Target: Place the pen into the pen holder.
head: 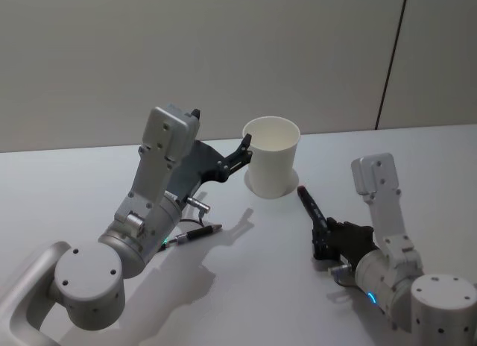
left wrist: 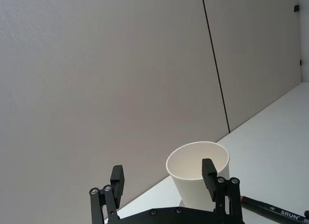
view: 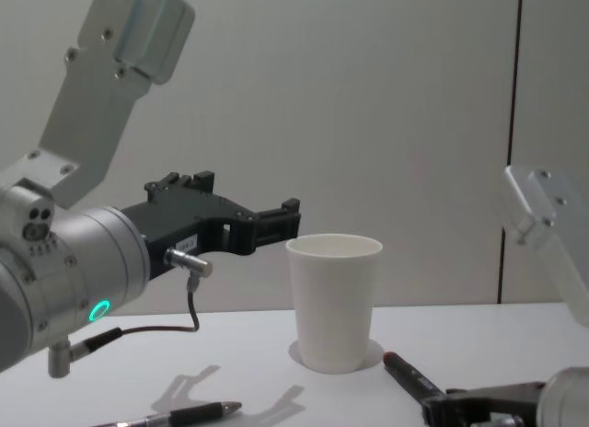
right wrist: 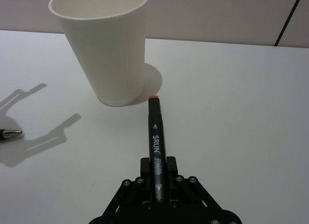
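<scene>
Right end effector (head: 322, 238), seen from my head, sits low over the surface (head: 417, 159), clamped on the black pen (head: 308, 203), whose tip points toward the white pen holder (head: 272, 163). My left end effector (head: 242, 153) hangs raised beside its rim, spread wide and empty. From my left wrist, the holder stands upright beyond those parted fingers (left wrist: 117, 178). From my right wrist, the pen's red end lies near the holder's base, not touching. From my chest, a second pen (view: 184, 414) lies on the surface below my left arm.

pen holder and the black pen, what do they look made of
The pen holder looks like matte white paper: thin wall, rolled rim. The black pen, held in the right gripper, seems smooth plastic, slightly glossy, with printed lettering.
</scene>
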Robot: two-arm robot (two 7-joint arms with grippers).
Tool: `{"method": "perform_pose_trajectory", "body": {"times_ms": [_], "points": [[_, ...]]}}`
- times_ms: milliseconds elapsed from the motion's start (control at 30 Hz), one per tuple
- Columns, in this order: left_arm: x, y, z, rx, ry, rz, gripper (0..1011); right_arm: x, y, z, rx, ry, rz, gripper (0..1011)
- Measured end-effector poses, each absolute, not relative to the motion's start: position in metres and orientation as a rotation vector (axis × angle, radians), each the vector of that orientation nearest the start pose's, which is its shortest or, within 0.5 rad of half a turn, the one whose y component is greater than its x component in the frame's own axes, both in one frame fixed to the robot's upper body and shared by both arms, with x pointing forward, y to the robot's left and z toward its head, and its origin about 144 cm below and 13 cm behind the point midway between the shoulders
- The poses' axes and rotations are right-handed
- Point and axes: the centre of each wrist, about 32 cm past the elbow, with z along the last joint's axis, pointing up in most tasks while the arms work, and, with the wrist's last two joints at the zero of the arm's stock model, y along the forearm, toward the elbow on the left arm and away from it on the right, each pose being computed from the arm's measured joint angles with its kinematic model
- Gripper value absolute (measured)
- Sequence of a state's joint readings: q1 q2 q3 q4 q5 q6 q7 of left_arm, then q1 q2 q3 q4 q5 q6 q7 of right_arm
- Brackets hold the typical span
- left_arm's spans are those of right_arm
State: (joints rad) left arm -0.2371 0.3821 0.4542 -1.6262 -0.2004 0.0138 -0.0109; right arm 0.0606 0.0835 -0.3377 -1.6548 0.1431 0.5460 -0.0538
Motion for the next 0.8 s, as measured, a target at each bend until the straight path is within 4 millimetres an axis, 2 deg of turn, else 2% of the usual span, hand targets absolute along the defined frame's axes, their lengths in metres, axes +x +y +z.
{"method": "perform_pose_trajectory", "body": {"times_ms": [800], "points": [[0.492,0.1984,1.2044,0.061,-0.268,1.124,1001,0.4529,-0.1451,1.1725,-0.34,0.268,-1.258,184]]}}
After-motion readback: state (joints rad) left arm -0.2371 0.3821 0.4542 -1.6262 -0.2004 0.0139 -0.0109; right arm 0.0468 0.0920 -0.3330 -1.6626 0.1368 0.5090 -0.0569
